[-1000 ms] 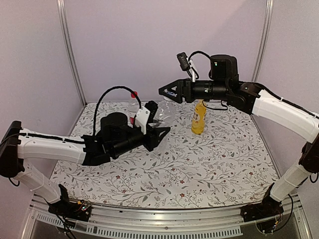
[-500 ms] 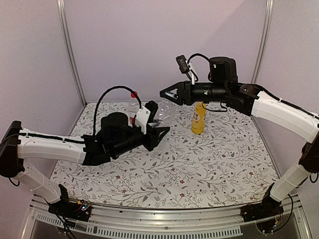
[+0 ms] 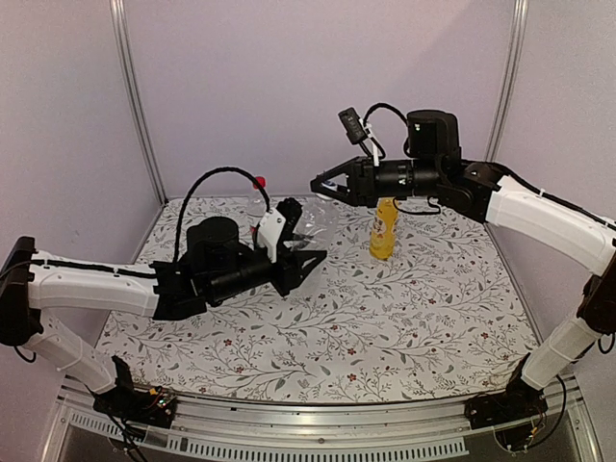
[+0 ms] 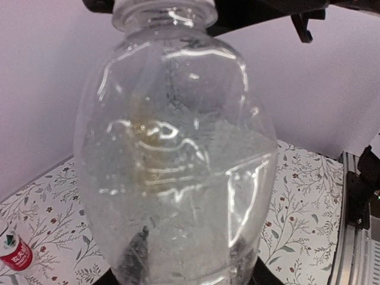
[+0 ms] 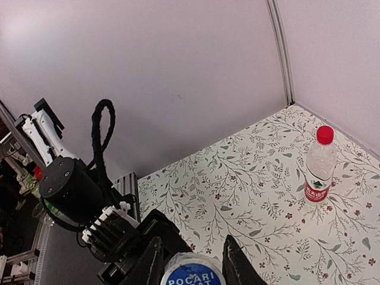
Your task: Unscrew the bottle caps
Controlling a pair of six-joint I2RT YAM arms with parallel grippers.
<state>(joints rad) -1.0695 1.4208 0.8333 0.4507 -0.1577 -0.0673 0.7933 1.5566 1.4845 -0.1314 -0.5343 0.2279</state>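
My left gripper [image 3: 310,248] [image 4: 184,264] is shut on the lower body of the clear unlabelled bottle [image 3: 316,223] [image 4: 175,148] and holds it up above the table. From the side, my right gripper [image 3: 322,183] [image 5: 191,264] is shut on its blue cap [image 5: 191,274], with one finger on each side. The yellow-orange bottle [image 3: 383,231] stands at the back; my right arm hides its cap. The red-and-white labelled bottle [image 5: 320,169] [image 4: 15,252] stands upright at the back left with its red cap [image 3: 258,181] [image 5: 325,134] on.
The floral tablecloth [image 3: 404,318] covers the table. Lilac walls with metal posts [image 3: 130,96] close the back and sides. My left arm's black cable [image 3: 207,183] loops up near the red-capped bottle.
My right gripper's fingers have closed onto the blue cap after standing open around it. The left arm has shifted slightly with the clear bottle still in it.
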